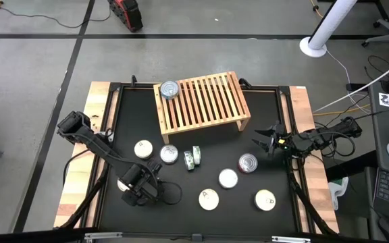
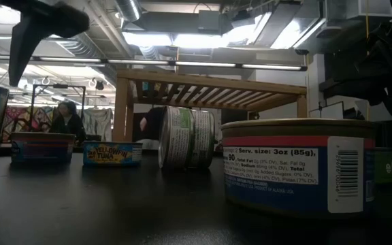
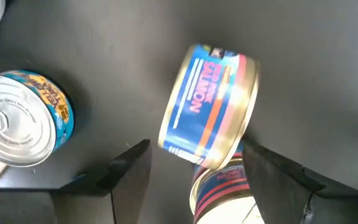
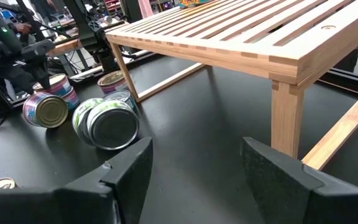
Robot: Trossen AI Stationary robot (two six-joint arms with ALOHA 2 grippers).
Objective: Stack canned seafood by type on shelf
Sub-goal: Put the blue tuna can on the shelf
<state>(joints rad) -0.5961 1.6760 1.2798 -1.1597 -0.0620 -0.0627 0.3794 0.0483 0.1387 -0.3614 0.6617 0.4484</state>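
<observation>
The light-wood shelf stands at the table's far middle with one silver-lidded tin on its left end. Several more tins lie on the black table in front of it. My left gripper is open above the table's near left, over a blue salmon tin. That tin is tilted on its edge and leans on another red-and-blue tin below it. A teal tin sits flat beside them. My right gripper is open and holds nothing, by the shelf's right leg. My left gripper has one finger on either side of the tilted salmon tin, pointing down from above. One finger shows right beside the tin's gold rim; whether it touches the rim, I cannot tell.
Two green-labelled tins stand on edge side by side at the table's middle, also the tins in the right wrist view. A silver-lidded tin and three white-lidded ones lie near right. Wooden rails edge the table's sides. Most of the shelf top is bare.
</observation>
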